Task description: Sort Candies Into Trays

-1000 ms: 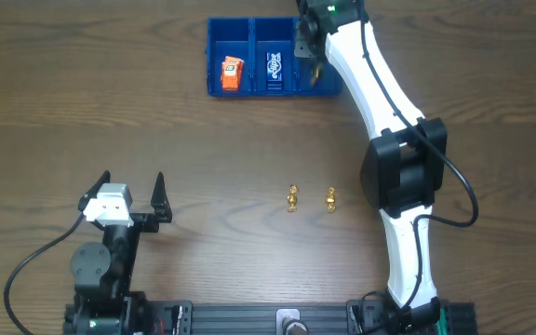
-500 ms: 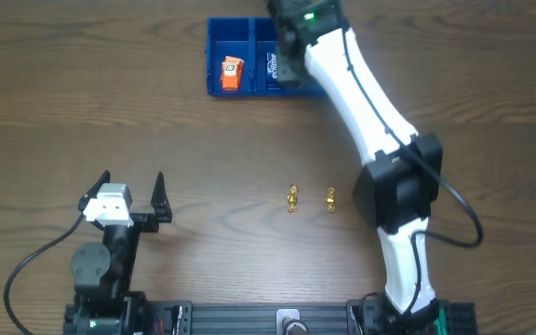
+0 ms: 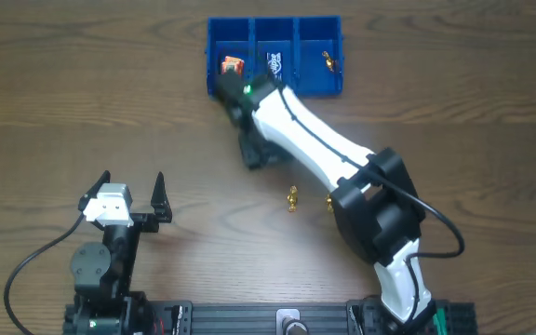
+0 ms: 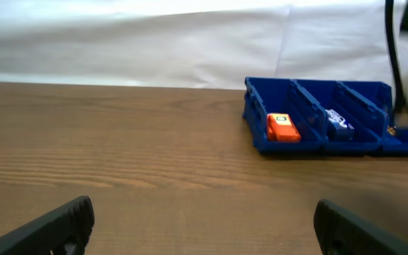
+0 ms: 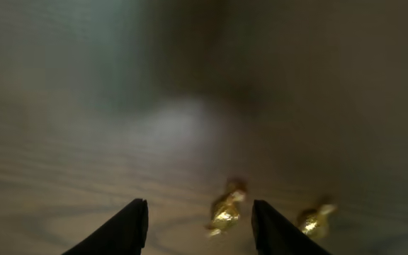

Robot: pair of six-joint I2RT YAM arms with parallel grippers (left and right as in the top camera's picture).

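The blue three-compartment tray (image 3: pixel 274 23) stands at the far side of the table. Its left bin holds an orange candy (image 3: pixel 233 65), the middle a blue candy (image 3: pixel 274 63), the right a gold candy (image 3: pixel 328 61). Two gold candies (image 3: pixel 292 198) (image 3: pixel 328 202) lie mid-table. My right gripper (image 3: pixel 252 156) hangs open and empty between the tray and these candies; its wrist view has one gold candy (image 5: pixel 225 208) just ahead of the fingers and the other (image 5: pixel 314 219) beside it. My left gripper (image 3: pixel 133 184) rests open near its base, facing the tray (image 4: pixel 317 145).
The right arm (image 3: pixel 324 154) slants across the middle of the table and partly covers the second loose candy. Bare wood lies all around the left gripper and to the left of the tray.
The right gripper has swung from over the tray's right bin leftward and back toward the loose candies. A gold candy now lies in that bin. The left arm has not moved.
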